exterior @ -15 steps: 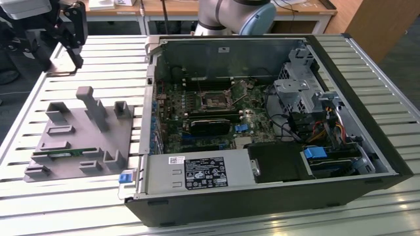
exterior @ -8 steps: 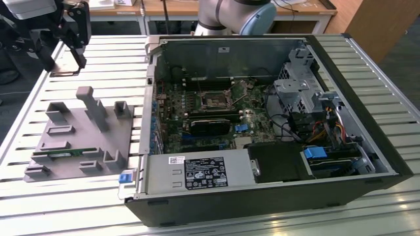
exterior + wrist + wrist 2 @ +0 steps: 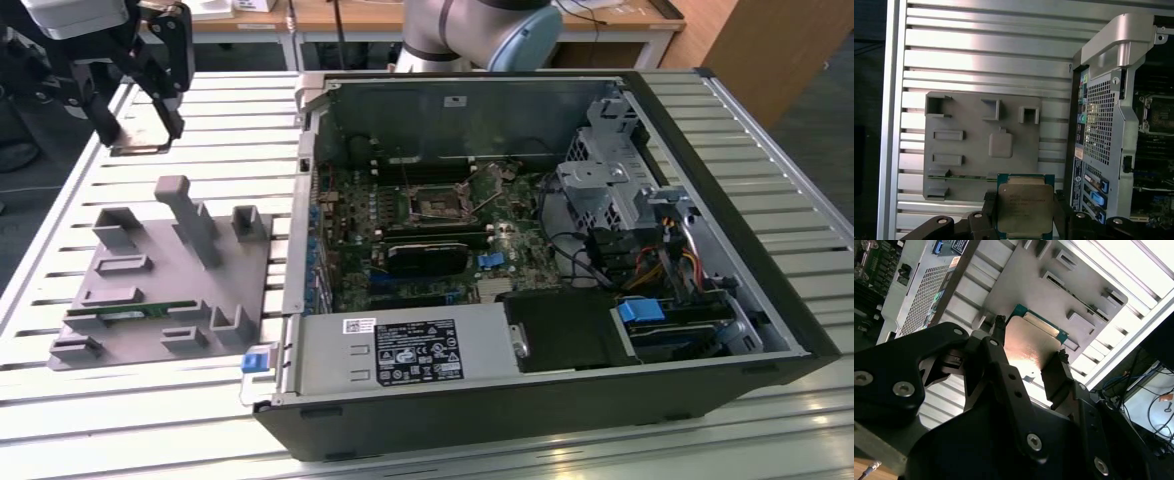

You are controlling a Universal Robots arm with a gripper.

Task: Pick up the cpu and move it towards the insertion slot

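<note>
Currently, in the exterior view, the gripper [image 3: 138,138] is hanging above the table [image 3: 80,200], beyond the grey fixture [image 3: 160,290]. The insertion slot [image 3: 441,205] is lying well off toward the exterior view's right, inside the open computer case [image 3: 561,400]. In the first wrist view, the fingers [image 3: 1059,207] are clamping the cpu [image 3: 1024,210] by two opposite edges above the fixture, which is holding a green memory stick [image 3: 961,177]. In the second wrist view, the cpu [image 3: 1029,347] is sitting flat between them.

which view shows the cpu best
The first wrist view: the cpu faces the camera, its metal top plain, held between the jaws. The second wrist view shows it tilted, under glare. In the exterior view it is too small to tell at the gripper.
</note>
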